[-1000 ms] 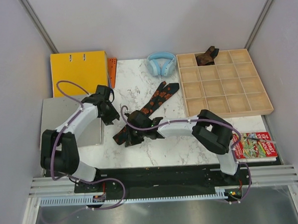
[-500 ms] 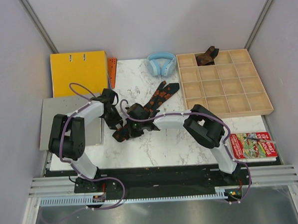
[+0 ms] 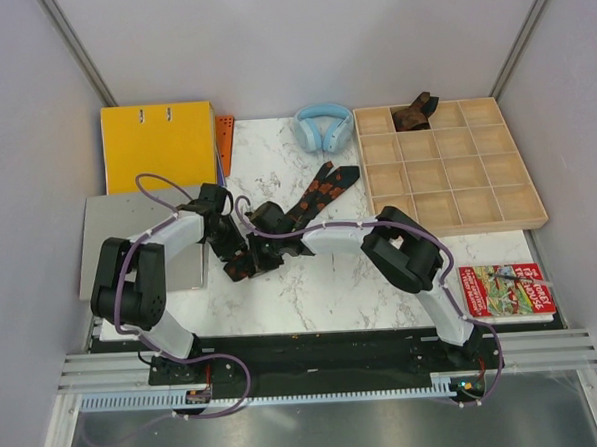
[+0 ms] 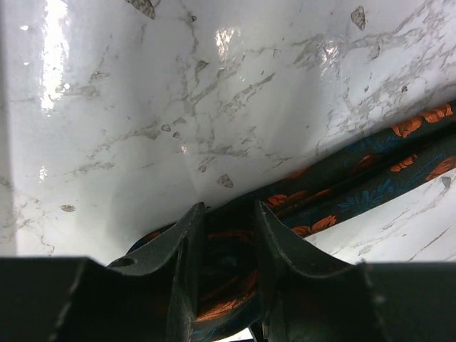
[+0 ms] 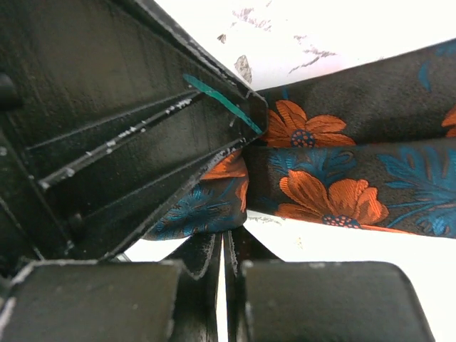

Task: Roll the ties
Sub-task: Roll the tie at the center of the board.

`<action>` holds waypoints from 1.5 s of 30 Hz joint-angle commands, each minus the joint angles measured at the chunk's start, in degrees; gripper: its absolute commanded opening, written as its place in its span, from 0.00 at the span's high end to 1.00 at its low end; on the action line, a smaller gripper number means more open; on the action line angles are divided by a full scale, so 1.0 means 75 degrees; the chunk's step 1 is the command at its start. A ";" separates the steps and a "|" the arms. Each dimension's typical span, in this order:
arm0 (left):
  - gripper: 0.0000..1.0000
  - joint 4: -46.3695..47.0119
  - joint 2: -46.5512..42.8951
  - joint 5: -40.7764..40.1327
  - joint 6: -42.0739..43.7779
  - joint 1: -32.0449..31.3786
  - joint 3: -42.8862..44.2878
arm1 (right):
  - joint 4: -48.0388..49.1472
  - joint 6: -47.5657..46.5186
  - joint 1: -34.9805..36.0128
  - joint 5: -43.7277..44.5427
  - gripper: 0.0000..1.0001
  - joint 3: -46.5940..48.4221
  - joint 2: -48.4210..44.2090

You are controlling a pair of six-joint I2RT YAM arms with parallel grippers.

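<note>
The marble counter (image 3: 312, 293) carries a wooden tray (image 3: 538, 209) at far right, with the brown tie (image 3: 413, 113) apparently already rolled in a far compartment. The left arm (image 3: 169, 235) and right arm (image 3: 344, 236) reach low and meet at centre-left. The floral tie (image 3: 322, 187) lies mostly flat, its roll barely begun. The left tool (image 4: 228, 221) grasps its bunched near end; the right tool (image 5: 222, 246) is clenched against the fold.

2 ties: 1 black tie (image 3: 317, 195) with orange flowers at centre, 1 brown tie (image 3: 414, 112) at 1 o'clock. 1 wooden tray (image 3: 498, 205) at 2 o'clock, 1 headphones (image 3: 322, 125) at 12, 1 yellow binder (image 3: 159, 141) at 10, 1 grey board (image 3: 103, 219) at 9, 1 book (image 3: 507, 291) at 4.
</note>
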 commanded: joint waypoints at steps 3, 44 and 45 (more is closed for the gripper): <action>0.60 -0.0117 -0.0009 0.1145 0.0108 -0.0104 -0.0351 | 0.0273 -0.0466 -0.0173 -0.0030 0.95 0.0300 -0.0156; 0.23 -0.1794 -0.5196 -0.0895 -0.0793 0.0598 -0.1370 | -0.0384 -0.0432 -0.0267 -0.0745 0.98 -0.0194 -0.1952; 0.23 -0.1723 -0.5374 -0.0871 -0.0875 0.0587 -0.1475 | -0.0372 -0.0408 -0.0279 -0.0803 0.98 -0.0053 -0.1810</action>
